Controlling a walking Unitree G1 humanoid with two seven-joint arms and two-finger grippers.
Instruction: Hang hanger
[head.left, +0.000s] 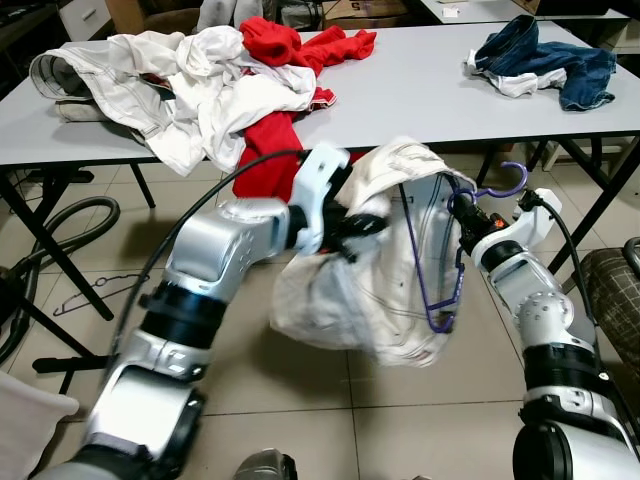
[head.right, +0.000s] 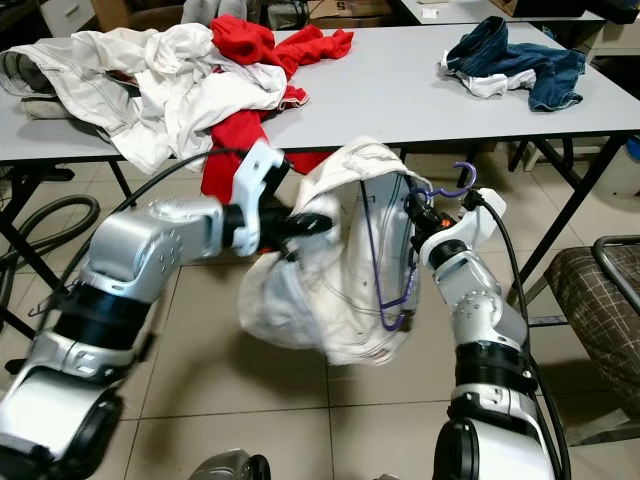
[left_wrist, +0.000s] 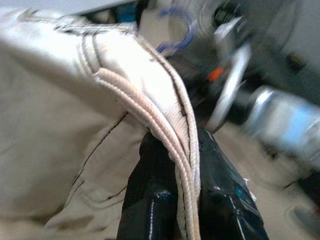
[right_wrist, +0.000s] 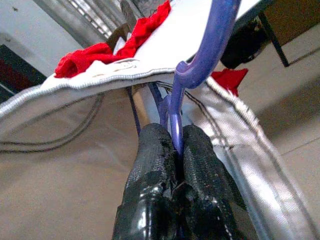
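A cream-white garment (head.left: 350, 290) hangs in the air in front of the table, draped over a purple wire hanger (head.left: 432, 270). The hanger's hook (head.left: 505, 180) sticks out to the right of the cloth. My right gripper (right_wrist: 172, 150) is shut on the hanger's neck just below the hook. My left gripper (left_wrist: 175, 165) is shut on a thick seamed edge of the garment (left_wrist: 165, 115), holding it from the left side. The hanger's lower bar shows through the open side of the cloth.
A grey table (head.left: 430, 90) stands just beyond. On it lie a heap of white and red clothes (head.left: 210, 80) at the left and blue jeans (head.left: 545, 60) at the right. A black hose (head.left: 50, 235) coils on the tiled floor at the left. A checked chair seat (head.right: 600, 300) stands at the right.
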